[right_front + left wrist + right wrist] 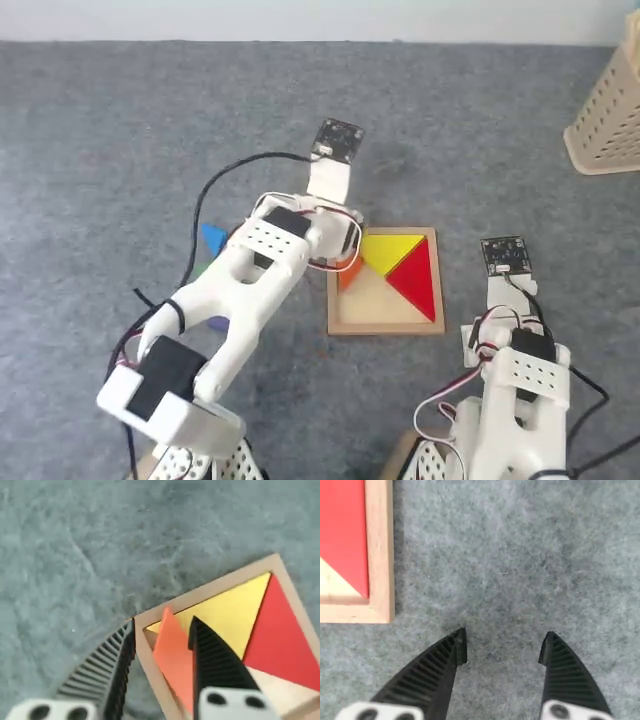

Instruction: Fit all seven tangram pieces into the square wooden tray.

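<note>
The left gripper (162, 634) is released, its jaws part open. The orange triangle (172, 652) lies in the gap between them, close against one finger and clear of the other. That other finger sits outside the rim of the tray (210, 587), so the jaws straddle the tray's corner. Just beyond the tips, inside the tray, the yellow triangle (227, 612) lies flat with the red triangle (280, 630) edge to edge against it.

The right gripper (502, 647) is also released, jaws apart over bare grey carpet (520, 555) with nothing between them. The tray's corner (379, 555) lies ahead of one finger and off to its side, holding the red triangle (342, 525).

The high view shows most of the tray (385, 328), and a blue piece (212, 238) on the carpet well apart from both grippers' jaws, on the far side of the left arm from the tray.
</note>
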### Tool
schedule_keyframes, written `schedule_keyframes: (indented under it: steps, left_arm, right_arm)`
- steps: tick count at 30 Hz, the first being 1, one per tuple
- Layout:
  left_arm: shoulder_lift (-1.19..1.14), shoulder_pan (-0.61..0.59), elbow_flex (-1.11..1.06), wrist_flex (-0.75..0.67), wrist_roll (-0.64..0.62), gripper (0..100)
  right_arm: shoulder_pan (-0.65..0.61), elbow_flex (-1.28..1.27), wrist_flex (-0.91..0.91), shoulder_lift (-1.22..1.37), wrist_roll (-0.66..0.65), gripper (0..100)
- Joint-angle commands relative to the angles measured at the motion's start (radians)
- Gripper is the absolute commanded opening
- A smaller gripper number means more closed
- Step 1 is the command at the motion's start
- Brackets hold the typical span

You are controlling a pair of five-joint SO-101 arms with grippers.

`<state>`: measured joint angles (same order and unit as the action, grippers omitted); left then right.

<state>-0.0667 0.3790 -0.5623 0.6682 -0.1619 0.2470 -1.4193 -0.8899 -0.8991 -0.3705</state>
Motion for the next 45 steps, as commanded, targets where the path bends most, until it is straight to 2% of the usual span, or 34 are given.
schedule_keyframes:
  steps: [1,8,16,24,29,31,36,40,45]
  left_arm:
    - [-0.061,0.026,0.051,-0.041,0.043,16]
    - [-0.089,0.038,0.090,0.043,0.058,16]
    - [-0.006,0.057,-0.025,0.035,0.081,16]
    - [0.052,0.044,-0.039,0.032,0.084,14]
    - [0.109,0.035,-0.045,0.052,0.086,19]
    - [0.141,0.040,-0.079,0.058,0.087,18]
    - [0.215,0.026,-0.136,-0.005,0.083,15]
    - [0.164,0.008,-0.110,-0.058,0.080,15]
    - [0.020,0.003,-0.001,-0.061,0.080,15]
  right_arm:
    - [-0.018,0.003,0.016,0.007,0.002,24.2]
    - [-0.018,0.003,0.016,0.007,0.002,24.2]
    - [-0.018,0.003,0.016,0.007,0.002,24.2]
    - [-0.018,0.003,0.016,0.007,0.002,24.2]
    - [-0.018,0.003,0.016,0.007,0.002,24.2]
    - [-0.018,0.003,0.016,0.007,0.002,24.2]
    - [-0.018,0.003,0.016,0.007,0.002,24.2]
    - [-0.018,0.003,0.016,0.007,0.002,24.2]
    - [-0.018,0.003,0.016,0.007,0.002,24.2]
